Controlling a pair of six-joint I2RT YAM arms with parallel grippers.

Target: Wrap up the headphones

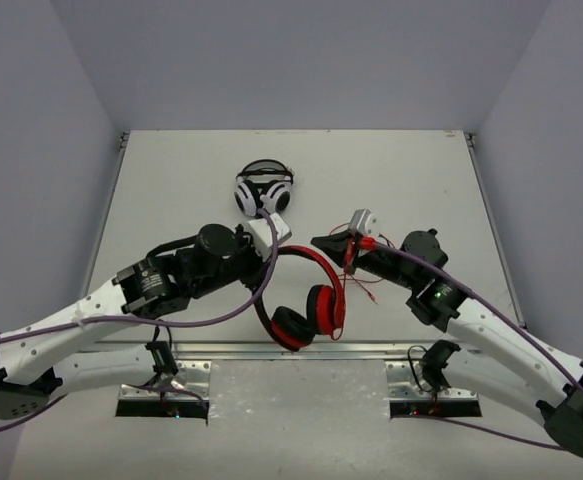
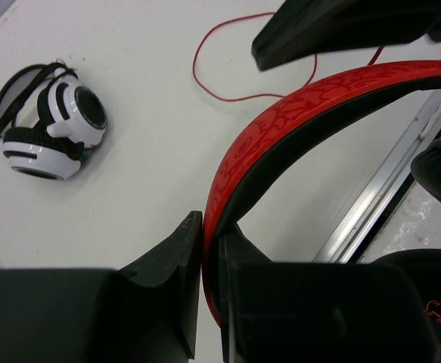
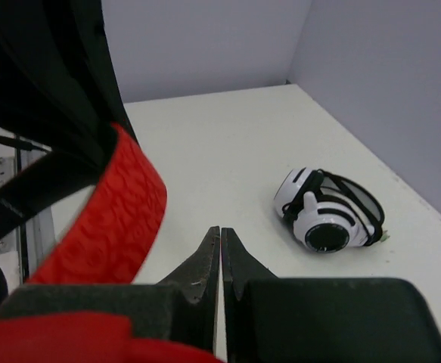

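Observation:
The red headphones [image 1: 323,308] hang tilted over the table's near edge, both black-cushioned cups low and the headband [image 2: 281,121] arching up to the left. My left gripper [image 1: 279,247] is shut on that headband, which sits pinched between its black fingers [image 2: 178,249]. My right gripper [image 1: 321,243] hovers just right of the band [image 3: 114,219] with its fingertips [image 3: 209,253] pressed together, and nothing shows between them. The thin red cable [image 2: 194,69] lies in loose loops on the table under and behind the right gripper [image 1: 371,285].
White-and-black headphones [image 1: 263,190] lie folded on the table behind both grippers [image 2: 50,125] [image 3: 322,215]. A metal rail [image 1: 371,350] runs along the table's near edge, under the red cups. Grey walls close the table on three sides.

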